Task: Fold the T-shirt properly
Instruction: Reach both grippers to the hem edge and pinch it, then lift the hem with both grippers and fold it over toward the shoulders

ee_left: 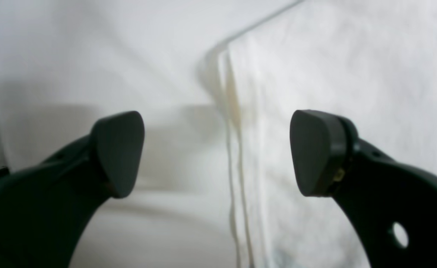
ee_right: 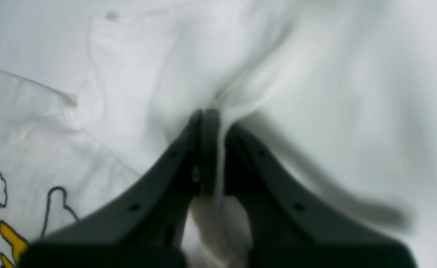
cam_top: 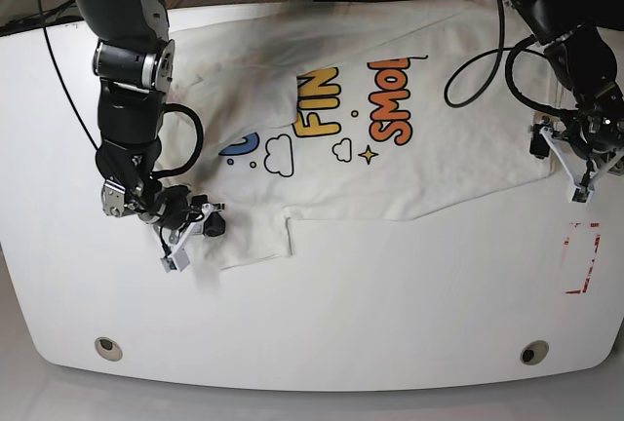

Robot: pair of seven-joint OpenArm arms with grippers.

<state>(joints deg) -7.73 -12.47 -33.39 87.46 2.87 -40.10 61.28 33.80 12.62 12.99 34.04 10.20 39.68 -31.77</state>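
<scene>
Pressed together at the near left of the base view, right pincer (cam_top: 200, 223) nipping the edge of the T-shirt (cam_top: 390, 148), cloth bunched between the tips in the wrist view, probably as the anchor for lifting that side over. Partly folded and print-up across the white worktop (cam_top: 322, 324), yellow-orange lettering (cam_top: 356, 104) facing the ceiling, one fold already made by the look of it. At far right, left pincer (cam_top: 585, 158) spread wide, straddling the garment's edge with nothing caught, seemingly lined up to close on that hem.
</scene>
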